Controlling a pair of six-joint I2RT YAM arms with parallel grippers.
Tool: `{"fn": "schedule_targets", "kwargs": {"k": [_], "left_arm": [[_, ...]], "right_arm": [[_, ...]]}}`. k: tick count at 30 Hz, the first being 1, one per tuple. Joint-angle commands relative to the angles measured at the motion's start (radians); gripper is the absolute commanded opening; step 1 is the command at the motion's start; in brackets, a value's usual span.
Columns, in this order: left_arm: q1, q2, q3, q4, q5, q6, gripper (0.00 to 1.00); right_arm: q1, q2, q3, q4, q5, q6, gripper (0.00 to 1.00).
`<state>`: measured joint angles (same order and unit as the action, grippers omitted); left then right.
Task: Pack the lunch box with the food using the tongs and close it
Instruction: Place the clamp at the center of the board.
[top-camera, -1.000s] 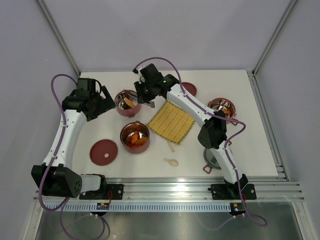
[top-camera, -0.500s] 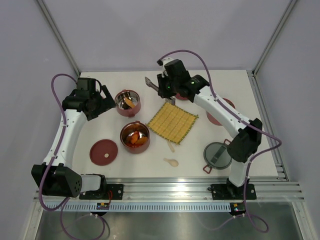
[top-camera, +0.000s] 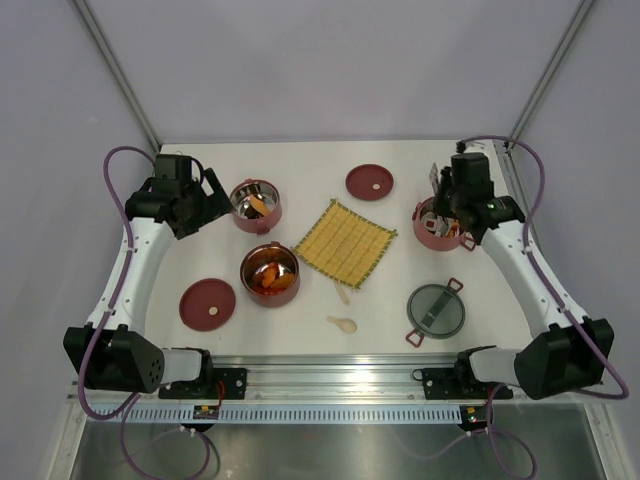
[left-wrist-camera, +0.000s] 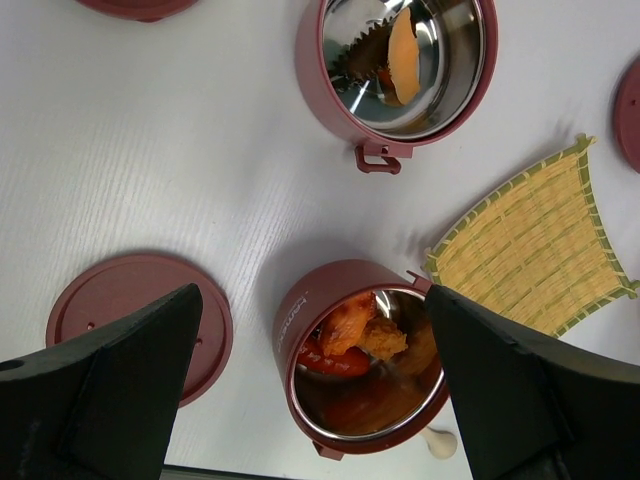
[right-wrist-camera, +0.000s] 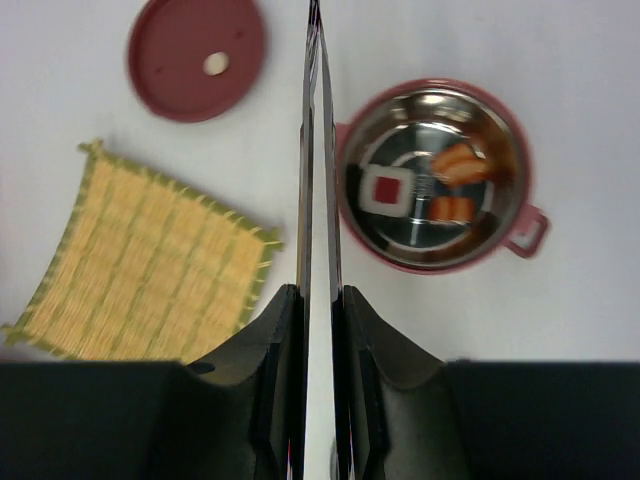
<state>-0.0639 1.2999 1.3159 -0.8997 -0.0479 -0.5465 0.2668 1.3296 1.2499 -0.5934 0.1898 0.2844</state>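
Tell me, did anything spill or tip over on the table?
Nothing looks spilled. The three round dark-red lunch box tiers stand upright with toy food inside. The only stray is a small cream spoon lying loose near the yellow woven mat.

mat (top-camera: 345, 243) mid-table; far tier (top-camera: 236, 215) and near tier (top-camera: 244, 273) left of it, third tier (top-camera: 428, 238) right, top lid (top-camera: 436, 310) near-right; spoon (top-camera: 342, 324), i think, nearer.

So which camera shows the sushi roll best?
The right wrist view: the sushi roll lies unobstructed inside the steel-lined tier, seen from above. In the top external view the right arm partly covers that tier, but the roll can still be made out. The left wrist view misses it.
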Motion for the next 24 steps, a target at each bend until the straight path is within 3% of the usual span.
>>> {"fn": "schedule_targets", "kwargs": {"k": [1, 8, 18, 24], "left_arm": [[0.006, 0.004, 0.005, 0.045, 0.026, 0.007, 0.99], [0.006, 0.001, -0.001, 0.048, 0.039, 0.008, 0.99], [0.007, -0.028, -0.017, 0.042, 0.025, 0.011, 0.99], [0.006, -0.025, -0.017, 0.041, 0.025, 0.013, 0.99]], "right_arm": [[-0.111, -0.090, -0.056, 0.080, 0.057, 0.059, 0.18], [-0.259, -0.001, -0.006, 0.066, -0.001, 0.052, 0.18], [-0.259, 0.391, 0.412, -0.031, 0.016, 0.148, 0.16], [-0.259, 0.560, 0.551, 0.000, 0.020, 0.216, 0.15]]}}
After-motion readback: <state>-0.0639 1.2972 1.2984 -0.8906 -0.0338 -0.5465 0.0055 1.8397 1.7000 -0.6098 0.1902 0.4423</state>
